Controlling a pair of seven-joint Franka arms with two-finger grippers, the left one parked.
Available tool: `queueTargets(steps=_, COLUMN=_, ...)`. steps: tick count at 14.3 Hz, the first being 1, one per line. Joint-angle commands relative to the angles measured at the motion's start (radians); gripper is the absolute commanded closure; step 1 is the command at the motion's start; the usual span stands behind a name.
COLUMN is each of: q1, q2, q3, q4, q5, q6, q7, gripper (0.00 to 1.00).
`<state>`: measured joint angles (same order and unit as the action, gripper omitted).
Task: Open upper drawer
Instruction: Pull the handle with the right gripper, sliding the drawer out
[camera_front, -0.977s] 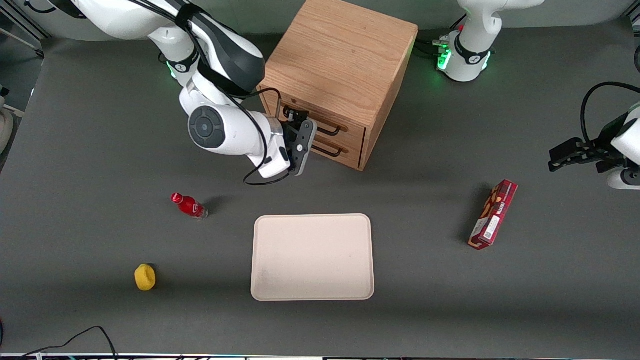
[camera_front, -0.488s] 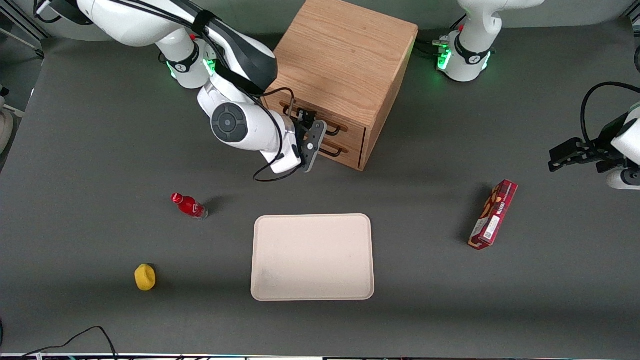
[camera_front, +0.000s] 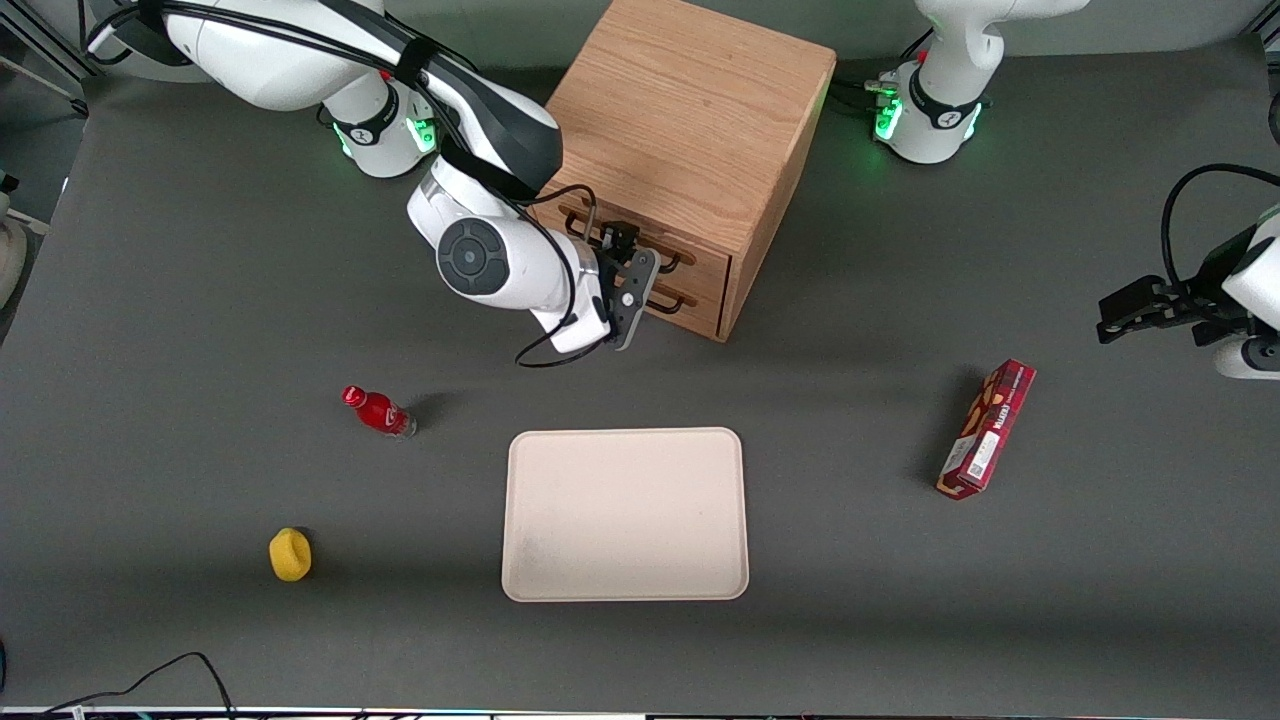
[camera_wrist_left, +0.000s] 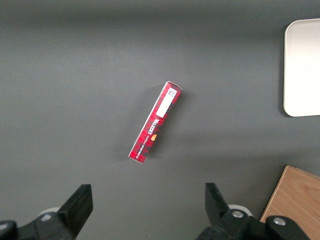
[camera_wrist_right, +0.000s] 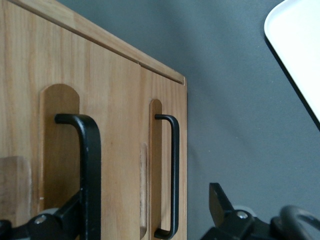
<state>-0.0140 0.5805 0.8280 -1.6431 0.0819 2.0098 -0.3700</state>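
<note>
While at the cabinet (camera_front: 690, 130) front | pincer (camera_front: 622, 270) spread wide | one finger (camera_wrist_right: 55, 220) against upper drawer (camera_wrist_right: 65, 150) handle (camera_wrist_right: 90, 165), nothing gripped

The gripper (camera_wrist_right: 145, 220) is right up close to the front of the wooden cabinet (camera_wrist_right: 115, 85). Its fingers (camera_wrist_right: 220, 202) are spread wide apart. One finger sits by the thick black handle (camera_wrist_right: 90, 170) of the upper drawer (camera_wrist_right: 30, 100). The thin black handle (camera_wrist_right: 173, 175) of the bottom drawer (camera_wrist_right: 162, 95) lies between the fingers. A white tray (camera_wrist_right: 300, 55) lies on the gray table (camera_wrist_right: 230, 100), well away from the gripper.
</note>
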Motion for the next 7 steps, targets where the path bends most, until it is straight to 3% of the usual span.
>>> queueTargets(steps=1, q1=-0.011, q2=0.094, q3=-0.018, q4=0.106, q5=-0.108, q6=0.004, q7=0.02, gripper=0.0)
queueTargets(steps=7, q1=0.012, q2=0.17, q3=-0.111, q4=0.307, q5=-0.119, q6=-0.163, q7=0.008, gripper=0.0)
